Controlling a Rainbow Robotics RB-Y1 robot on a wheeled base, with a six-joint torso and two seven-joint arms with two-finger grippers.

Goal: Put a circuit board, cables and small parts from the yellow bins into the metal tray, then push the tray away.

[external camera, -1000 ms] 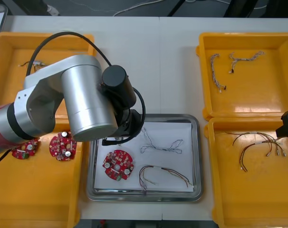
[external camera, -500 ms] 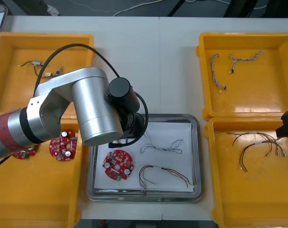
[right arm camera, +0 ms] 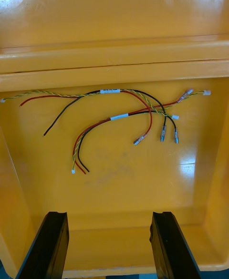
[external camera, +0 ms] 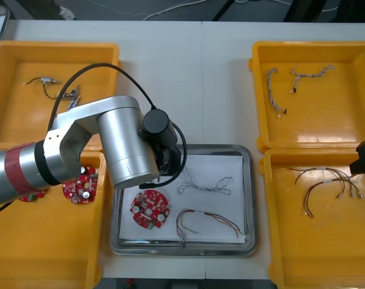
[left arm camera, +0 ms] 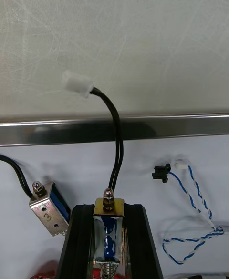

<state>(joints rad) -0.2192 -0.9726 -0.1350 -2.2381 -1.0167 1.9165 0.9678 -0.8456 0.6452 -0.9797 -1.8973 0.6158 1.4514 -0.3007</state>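
Our left tool (left arm camera: 109, 211) clamps a small metal part (left arm camera: 108, 233) with a blue winding, whose black cable (left arm camera: 119, 140) arches past the shiny rim of the metal tray (left arm camera: 157, 129) to a white plug seen against the tabletop (left arm camera: 143, 26). Beside it on the tray's white inside we find a second small metal part (left arm camera: 46, 208), a twisted blue and white cable (left arm camera: 199, 199), a round red circuit board (external camera: 150, 210) and a red and yellow cable (external camera: 208, 221), while the silver arm (external camera: 119, 141) covers the tray's far left corner from above. Our right tool (right arm camera: 109, 219) hangs wide over a yellow bin (right arm camera: 114, 62), where loose cables (right arm camera: 119, 116) carry white sleeves (right arm camera: 109, 91) whose print we cannot read.
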